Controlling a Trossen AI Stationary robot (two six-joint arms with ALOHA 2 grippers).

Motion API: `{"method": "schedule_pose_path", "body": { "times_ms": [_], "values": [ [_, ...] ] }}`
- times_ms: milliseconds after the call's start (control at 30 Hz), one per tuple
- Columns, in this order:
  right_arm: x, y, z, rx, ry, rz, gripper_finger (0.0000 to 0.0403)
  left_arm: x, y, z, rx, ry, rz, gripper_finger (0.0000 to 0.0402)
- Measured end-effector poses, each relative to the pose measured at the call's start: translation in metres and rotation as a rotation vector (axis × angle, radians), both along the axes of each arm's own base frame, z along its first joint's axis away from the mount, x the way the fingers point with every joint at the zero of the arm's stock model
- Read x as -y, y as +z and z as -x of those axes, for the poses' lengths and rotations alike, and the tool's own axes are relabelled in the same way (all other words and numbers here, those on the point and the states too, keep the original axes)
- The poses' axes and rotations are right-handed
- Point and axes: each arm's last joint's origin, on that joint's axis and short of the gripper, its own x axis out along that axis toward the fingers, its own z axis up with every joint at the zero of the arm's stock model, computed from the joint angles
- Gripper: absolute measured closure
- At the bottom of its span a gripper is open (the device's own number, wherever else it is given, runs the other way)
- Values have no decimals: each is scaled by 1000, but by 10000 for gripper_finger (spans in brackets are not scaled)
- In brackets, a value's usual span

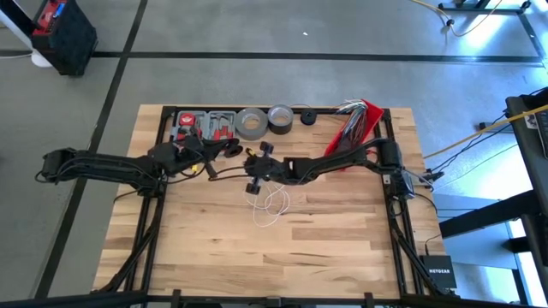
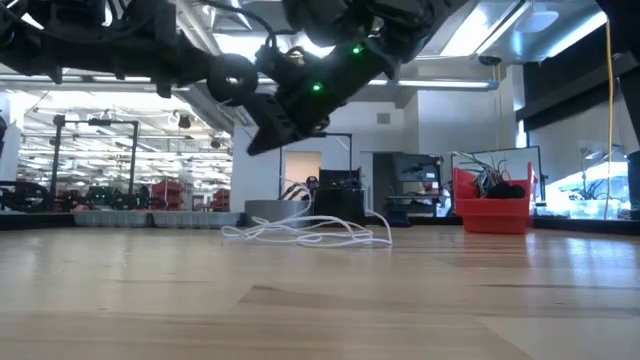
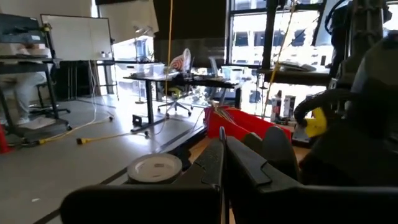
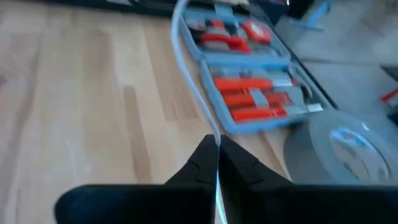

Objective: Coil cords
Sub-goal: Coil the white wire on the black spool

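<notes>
The white cord lies in a loose tangle of loops near the middle of the counter, its mass spread left to right in the low view, with one strand rising out of the pile. That strand runs up into the right claw, which hangs just above and a little to the far side of the loops; the right wrist view shows its fingers closed on the cord, the thin line running away from the tips toward the tool case. So the loose bulk of the cord lies below and slightly nearward of the right claw, and any coiling pull would likely draw from there. The left claw sits just to the left of the right one, also raised off the counter, fingers pressed together and holding nothing that I can make out. The right claw is clearly closer to the pile than the left one. Along the far edge stand the tool case, two grey tape rolls and a red bin of wires, close behind the claws, so room is tight there. Toward the near edge the counter is bare wood and gives the freer space for laying down loops.
</notes>
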Motion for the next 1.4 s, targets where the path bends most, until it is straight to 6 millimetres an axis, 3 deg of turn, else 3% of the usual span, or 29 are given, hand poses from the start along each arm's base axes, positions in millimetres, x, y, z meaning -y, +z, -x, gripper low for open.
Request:
{"method": "schedule_pose_path", "body": {
  "times_ms": [200,367,533,700,900,1133,1400],
  "values": [
    [-16,20,-16,97,32,41,391,-1,-6,-4,-57,28,-20,402],
    [-23,34,-20,101,-42,126,397,-1,-17,-11,-164,26,-63,401],
    [-27,50,-10,-2,-177,253,391,0,-23,-12,-277,19,-163,402],
    [-26,60,8,-131,-324,356,395,4,-20,-9,-280,-2,-188,402],
    [-23,52,15,-203,-323,311,390,15,-12,-4,-222,-84,-205,402],
    [-9,25,-2,-185,-131,57,387,19,-7,1,-187,-111,-211,402],
    [-15,4,-24,-35,74,-132,382,19,-7,1,-181,-117,-211,402]
  ]
}}
